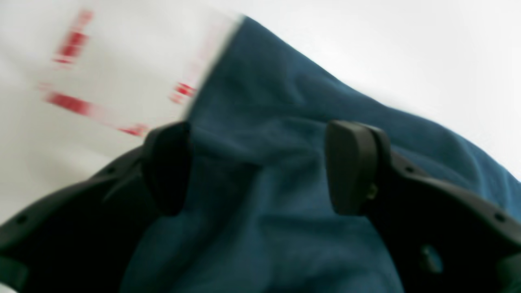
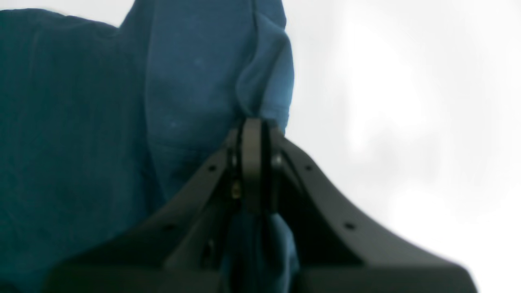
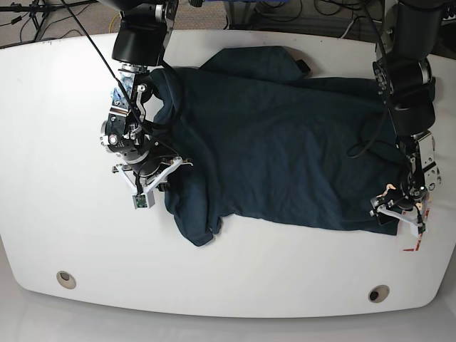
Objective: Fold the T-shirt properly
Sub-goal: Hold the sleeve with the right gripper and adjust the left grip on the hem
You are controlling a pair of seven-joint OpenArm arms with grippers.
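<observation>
**Fold barely begun: one edge pinched, the other not yet gripped**

White round-cornered rectangular tabletop (image 3: 235, 285) carries everything. Plain dark teal-navy soft cloth T-shirt (image 3: 285, 157) lies spread across its middle, rumpled, one sleeve poking toward the far edge, no clean fold visible. No containers anywhere in view, so nothing held in any.

Right gripper (image 2: 253, 162) is clamped tight on a bunched ridge of the shirt, at the garment's left side in the base view. Left gripper (image 1: 258, 167) sits at the opposite edge, jaws spread wide with cloth lying between them, nothing gripped. Small red markings (image 1: 73, 101) on the table show beside it, blurred.

Judgement: grasp-acquisition step. Next move calls for the left jaws to close on that edge, then both arms lifting together to carry the cloth over.
</observation>
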